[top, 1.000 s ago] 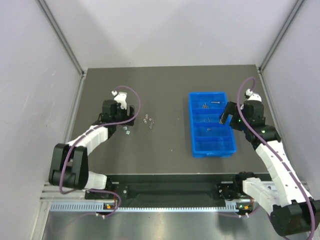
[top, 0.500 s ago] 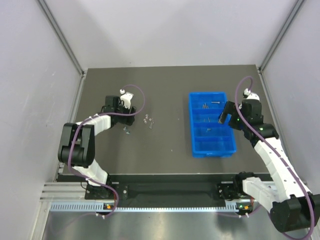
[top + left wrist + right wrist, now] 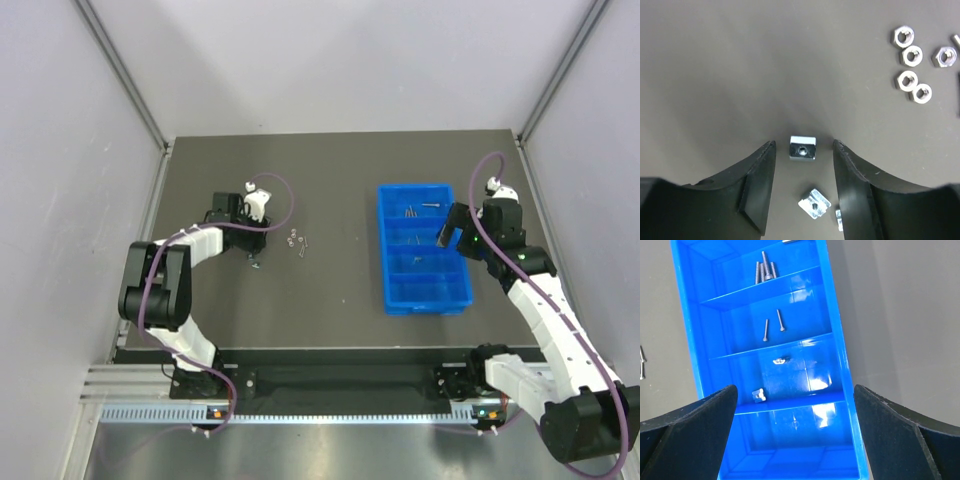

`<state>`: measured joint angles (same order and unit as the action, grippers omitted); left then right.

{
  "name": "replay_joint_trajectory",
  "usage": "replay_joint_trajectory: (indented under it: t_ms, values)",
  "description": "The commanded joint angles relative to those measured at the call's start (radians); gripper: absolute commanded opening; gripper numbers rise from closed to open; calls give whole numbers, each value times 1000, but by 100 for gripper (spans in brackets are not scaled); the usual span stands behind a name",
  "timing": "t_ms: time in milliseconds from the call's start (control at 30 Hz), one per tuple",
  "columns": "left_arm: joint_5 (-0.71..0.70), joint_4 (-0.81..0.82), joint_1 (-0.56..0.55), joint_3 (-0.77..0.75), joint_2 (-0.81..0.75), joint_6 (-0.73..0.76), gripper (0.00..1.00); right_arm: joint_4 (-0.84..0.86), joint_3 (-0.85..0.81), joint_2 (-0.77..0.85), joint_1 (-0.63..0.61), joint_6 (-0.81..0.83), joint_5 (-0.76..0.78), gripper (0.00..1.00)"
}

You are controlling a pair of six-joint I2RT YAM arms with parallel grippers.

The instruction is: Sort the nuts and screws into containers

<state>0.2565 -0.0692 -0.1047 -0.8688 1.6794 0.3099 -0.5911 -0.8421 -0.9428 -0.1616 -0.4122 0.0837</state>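
Note:
In the left wrist view a small square silvery nut (image 3: 802, 148) lies on the dark table between the tips of my left gripper (image 3: 803, 145). The jaws stand apart, a gap on each side of the nut. A second square nut (image 3: 814, 203) lies further back between the fingers, and several hex nuts (image 3: 912, 65) lie at the upper right. From above, my left gripper (image 3: 252, 250) points down at these nuts (image 3: 254, 262). My right gripper (image 3: 795, 390) hangs open and empty over the blue tray (image 3: 832, 315), whose compartments hold screws (image 3: 764, 271) and a square nut (image 3: 758, 395).
Hex nuts (image 3: 291, 238) and thin screws (image 3: 303, 247) lie loose just right of the left gripper. The blue tray (image 3: 381, 240) stands lengthwise at centre right, with my right gripper (image 3: 447, 232) at its right side. Grey walls close in the table on three sides.
The left arm has lowered its gripper toward the table, and its jaws have narrowed around the square nut. The right arm has hardly moved.

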Motion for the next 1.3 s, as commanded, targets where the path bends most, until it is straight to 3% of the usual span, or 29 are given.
replay_joint_trajectory:
  t_ms: [0,167,333,400,700,967,1100,1133,1267]
  values:
    - [16,-31,8,-21,39,31,52,47,-20,13,-12,3,10,100]
    - [9,-58,8,-42,68,23,43,42,-23,16,-12,9,19,100]
    - [-2,-112,7,-55,65,26,25,39,-23,21,-10,10,24,100]
    - [-13,-121,7,-53,52,24,24,37,-20,24,-10,9,22,100]
    - [-63,-139,7,-41,0,-2,42,40,-14,29,-12,10,16,100]
    - [-94,-162,0,-47,17,-25,39,45,-6,33,-12,9,13,100]
    - [-94,-158,-10,-56,39,-51,27,42,-6,36,-13,7,11,100]
    - [-95,-159,-10,-55,43,-55,18,39,-6,36,-12,7,13,100]
    - [-118,-159,-24,-47,22,-113,9,36,-12,35,-12,9,14,100]
